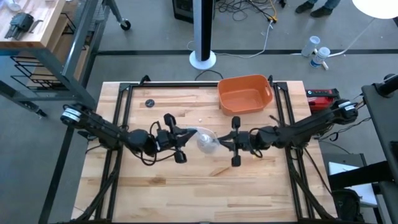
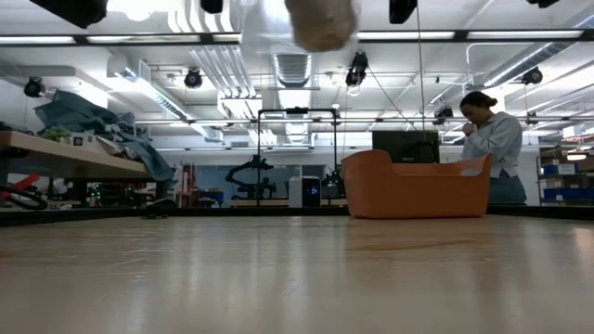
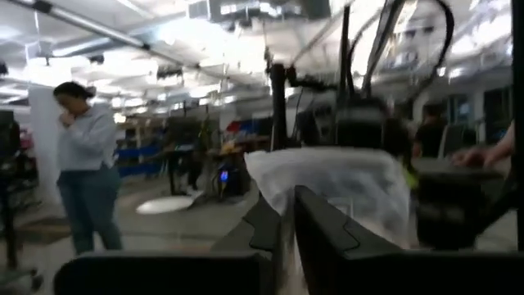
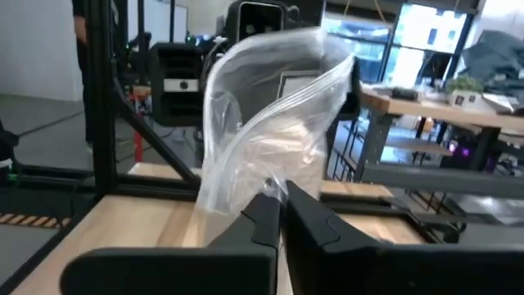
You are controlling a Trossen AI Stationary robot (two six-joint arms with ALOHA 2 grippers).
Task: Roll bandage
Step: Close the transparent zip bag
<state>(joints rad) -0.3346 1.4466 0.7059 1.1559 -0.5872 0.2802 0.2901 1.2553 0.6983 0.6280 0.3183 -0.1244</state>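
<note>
— Any writing you can read?

— None. My left gripper point(image 1: 186, 134) pinches one edge of a crinkled clear plastic bag point(image 4: 270, 123), fingers pressed together on the film.

— And the bandage?

— The bandage point(image 4: 274, 160) is an off-white, soft wad inside that bag, held above mid-table between my hands.

— Your right?

— My right gripper point(image 4: 278, 197) is clamped on the bag's other edge. Beyond sits a smooth orange tub point(image 1: 244, 93) on the pale wooden table point(image 1: 205, 186).

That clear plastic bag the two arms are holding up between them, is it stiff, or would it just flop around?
Probably floppy: the clear bag looks creased and crumpled where the right gripper pinches it. Likely light too, since the left gripper also holds it aloft by a thin edge. The off-white bandage inside may weigh down its lower part.
</note>
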